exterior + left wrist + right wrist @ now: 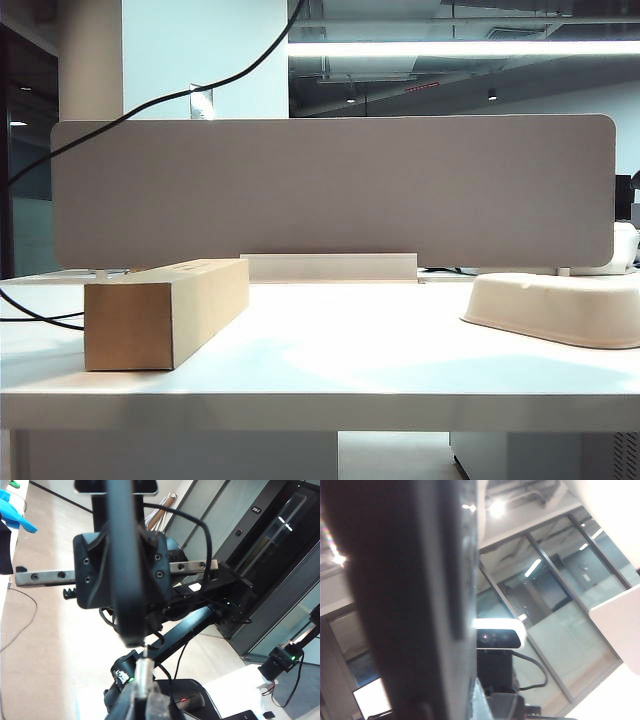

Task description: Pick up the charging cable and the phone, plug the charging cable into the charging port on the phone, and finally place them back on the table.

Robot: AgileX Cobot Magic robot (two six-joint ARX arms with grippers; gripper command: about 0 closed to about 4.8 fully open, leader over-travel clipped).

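We take the phone (125, 615) as our marker. In the left wrist view we see it edge-on, a dark upright slab held off the table, and in the right wrist view the same slab fills the near side of the picture, too close and blurred for us to make out any detail. The right gripper (124, 582) sits around the middle of the phone, its black body and bare metal rail showing on either side, and its jaws are pressed against the phone's two faces. Just below the phone's lower short edge the left gripper (142, 692) comes up, its clear fingers (127, 705) pinched together on the charging cable (144, 664) right behind the silvery-white plug. The plug points up at that lower edge and its tip reaches it. The charging port itself is hidden from us there, so we cannot tell whether the plug is seated or only touching. A thin black lead arcs beside the phone's upper half, and we cannot say whether it belongs to the charging cable. The exterior view shows the table (330, 370) carrying a cardboard box (165, 312) and a pale tray (560, 308), with the grey divider (330, 190) along its back edge.
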